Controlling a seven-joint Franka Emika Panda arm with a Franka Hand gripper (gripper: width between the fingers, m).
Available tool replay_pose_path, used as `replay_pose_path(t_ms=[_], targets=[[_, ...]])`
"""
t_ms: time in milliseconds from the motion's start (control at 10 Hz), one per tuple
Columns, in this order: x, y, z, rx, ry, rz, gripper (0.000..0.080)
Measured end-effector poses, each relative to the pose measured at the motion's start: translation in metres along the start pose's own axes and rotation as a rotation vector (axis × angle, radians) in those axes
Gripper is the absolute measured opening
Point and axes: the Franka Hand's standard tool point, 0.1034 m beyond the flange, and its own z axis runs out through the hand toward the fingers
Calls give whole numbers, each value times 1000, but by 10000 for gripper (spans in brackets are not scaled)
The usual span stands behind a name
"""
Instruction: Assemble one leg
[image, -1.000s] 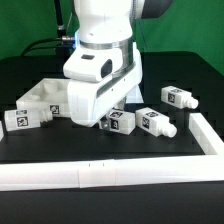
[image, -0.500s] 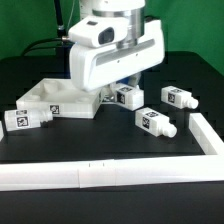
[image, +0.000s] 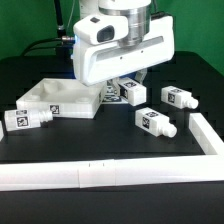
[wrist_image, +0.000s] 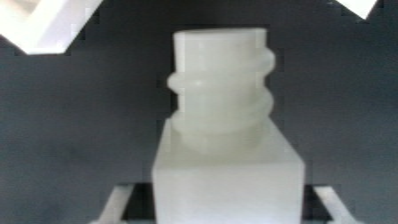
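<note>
My gripper (image: 127, 84) is shut on a leg (image: 131, 95), a small white peg with tag stickers, and holds it above the table, just to the exterior view's right of the large white square panel (image: 55, 100). In the wrist view the leg (wrist_image: 221, 110) fills the middle, its narrower grooved stub end pointing away from the gripper (wrist_image: 224, 206). A finger (wrist_image: 125, 198) shows on either side of its square body. A corner of the panel (wrist_image: 45, 25) shows beyond it.
Three more legs lie on the black table: one at the exterior view's left (image: 28, 118), one at the right front (image: 157, 122), one at the right back (image: 178, 97). A white rail (image: 100, 175) runs along the front and up the right side (image: 206, 135).
The gripper has risen from the table with the leg in it and shifted toward the exterior view's right. The other legs and the panel have not moved.
</note>
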Motion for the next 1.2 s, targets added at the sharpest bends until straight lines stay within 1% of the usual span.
replay_pose_path(t_ms=[200,300,400,500,600,700,800,900,1100,1200], targets=[[-2,-2,0,-2,2,15,281],[-21,-12,3,-8,8,54,281],[-48,-25,13,-2,-3,86,281],[-62,-38,26,-9,4,100,281],[-70,-49,36,-12,6,101,281],[-70,-52,40,-11,3,106,281],[-68,-55,48,-14,13,109,281],[-67,-61,56,-15,14,105,281],[-66,-61,58,-18,23,102,281],[-66,-61,58,-18,22,102,411]])
